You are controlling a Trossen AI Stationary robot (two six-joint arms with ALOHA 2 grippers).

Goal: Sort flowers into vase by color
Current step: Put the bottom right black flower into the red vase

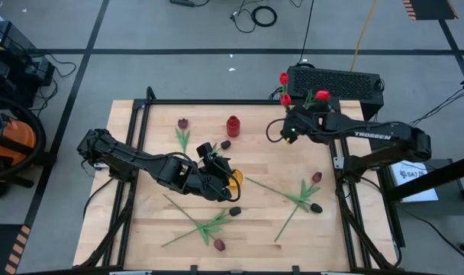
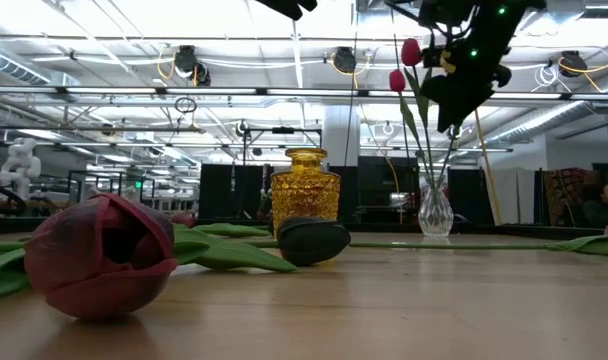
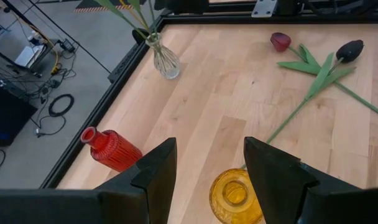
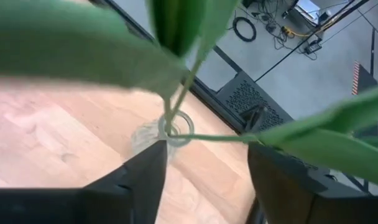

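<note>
Red flowers [image 1: 284, 79] are seated in the clear vase [image 2: 435, 213] at the bench's far right corner; right tool [image 1: 287, 122] is parted above it, gripping nothing. Dark flowers [image 1: 316, 207] are left on the bench [image 1: 270, 229]. Left tool [image 1: 217, 164] is held apart, empty, over the yellow vase [image 3: 234, 196].

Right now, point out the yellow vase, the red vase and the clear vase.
yellow vase [image 3: 234, 196]: left wrist view, on its shoulder.
red vase [image 3: 114, 150]: left wrist view, on its ribbed body.
clear vase [image 2: 435, 213]: low view, on its glass belly.
</note>
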